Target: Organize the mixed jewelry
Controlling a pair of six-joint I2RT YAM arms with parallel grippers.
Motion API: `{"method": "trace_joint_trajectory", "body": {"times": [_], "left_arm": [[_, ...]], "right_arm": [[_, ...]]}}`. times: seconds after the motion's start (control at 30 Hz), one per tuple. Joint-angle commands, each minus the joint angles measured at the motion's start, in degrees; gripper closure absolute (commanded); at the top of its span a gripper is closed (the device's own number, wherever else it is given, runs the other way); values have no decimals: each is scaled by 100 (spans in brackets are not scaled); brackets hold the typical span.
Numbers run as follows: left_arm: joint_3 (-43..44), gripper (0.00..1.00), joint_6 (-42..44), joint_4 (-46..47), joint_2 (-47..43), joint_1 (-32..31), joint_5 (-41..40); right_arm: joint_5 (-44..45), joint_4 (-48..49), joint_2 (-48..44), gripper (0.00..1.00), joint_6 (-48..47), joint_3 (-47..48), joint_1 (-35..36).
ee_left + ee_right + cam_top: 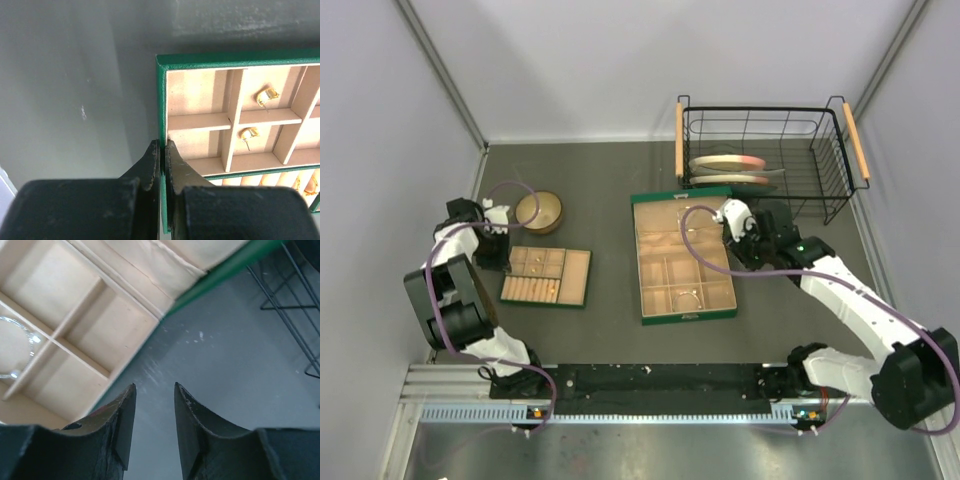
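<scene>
The left pincer (162,150) is closed on the wall of the small green box (200,59), where two gold earrings (267,95) lie in separate compartments. The right pincer (155,400) hangs narrowly open and empty beside the large green box (220,275). The earrings look light, stiff and slippery; a pinch across the curved body seems best.

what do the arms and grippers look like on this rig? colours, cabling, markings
Left arm and right arm match: white links, bulky black joints, a mauve cable looping along each. Small green light on the right arm's wrist. Left fingers and right fingers are matte black, tapered, scuffed at the edges.
</scene>
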Motion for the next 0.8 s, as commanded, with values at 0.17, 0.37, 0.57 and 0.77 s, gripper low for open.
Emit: {"method": "trace_joint_trajectory", "body": {"times": [0.17,0.37,0.57,0.77], "left_arm": [[536,100,236,-1119,-759,27,511],[853,100,245,-1576,-847,-17,863],[1056,100,210,-1892,-1005,-298,942],[1205,100,122,-2051,-1198,-597,925]], "right_arm": [[197,-330,-670,61,-1062,-404,-479],[-137,-481,-398,61,-1449,-816,-480],[-638,-515,-81,62,-1625,-949,-401],[-691,-560,-28,62,-1512,-914,372]]}}
